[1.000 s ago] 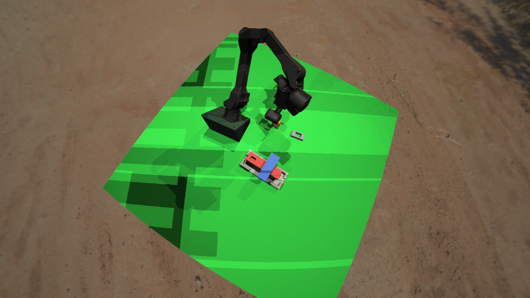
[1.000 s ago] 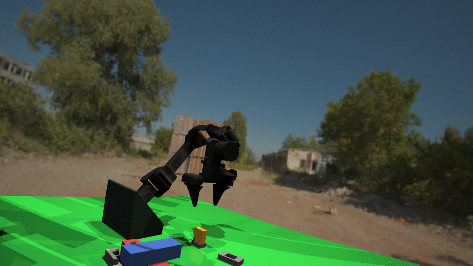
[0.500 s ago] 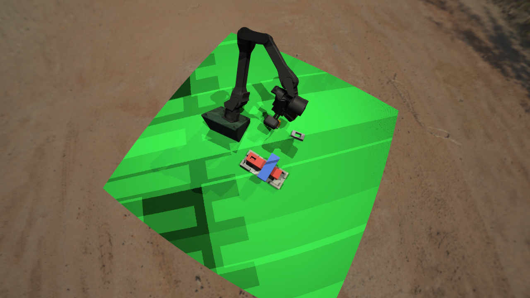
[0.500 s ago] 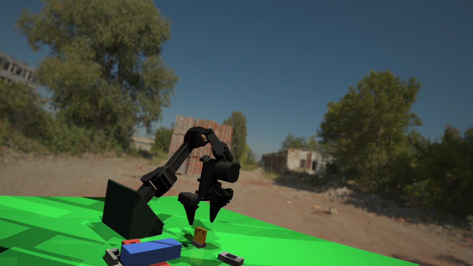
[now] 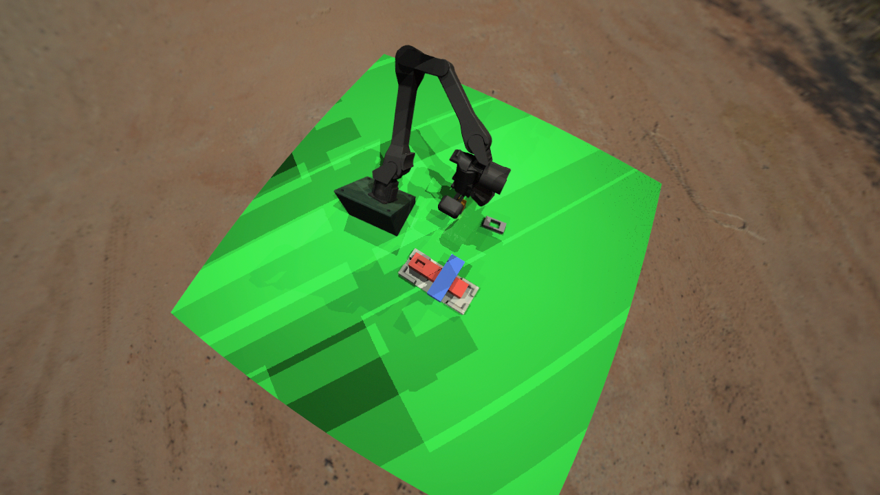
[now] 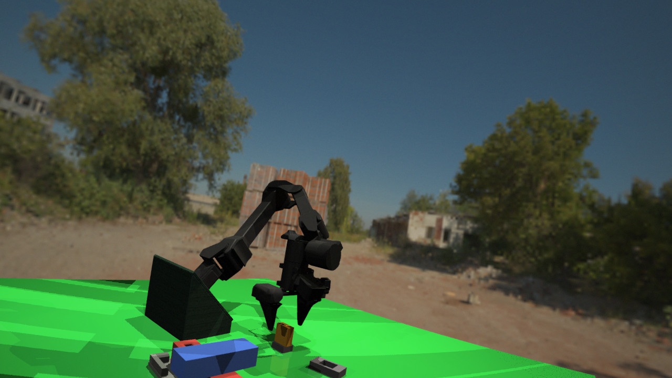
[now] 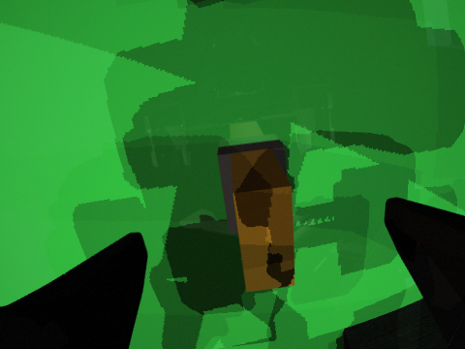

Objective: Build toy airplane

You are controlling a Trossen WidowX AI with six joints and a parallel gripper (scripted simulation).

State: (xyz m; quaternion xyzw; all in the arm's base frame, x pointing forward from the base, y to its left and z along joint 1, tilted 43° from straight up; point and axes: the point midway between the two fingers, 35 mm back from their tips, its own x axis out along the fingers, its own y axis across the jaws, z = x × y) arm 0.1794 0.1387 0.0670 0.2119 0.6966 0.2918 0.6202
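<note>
One gripper (image 5: 463,203) (image 6: 284,327) (image 7: 267,231), black, fingers spread nearly to full width, nothing grasped; fingertips above and to either side of the fin. One tail fin (image 6: 283,334) (image 7: 265,233), orange, upright in a small dark holder (image 6: 282,347) (image 7: 226,191). One fuselage (image 5: 423,265) (image 6: 187,343), red, lying in a pale jig (image 5: 474,295) (image 6: 158,364), apparently flat, its tail socket unfilled. One wing (image 5: 446,278) (image 6: 214,356), blue, laid across the fuselage. One grey open frame (image 5: 486,225) (image 6: 327,371), apart from the jig.
</note>
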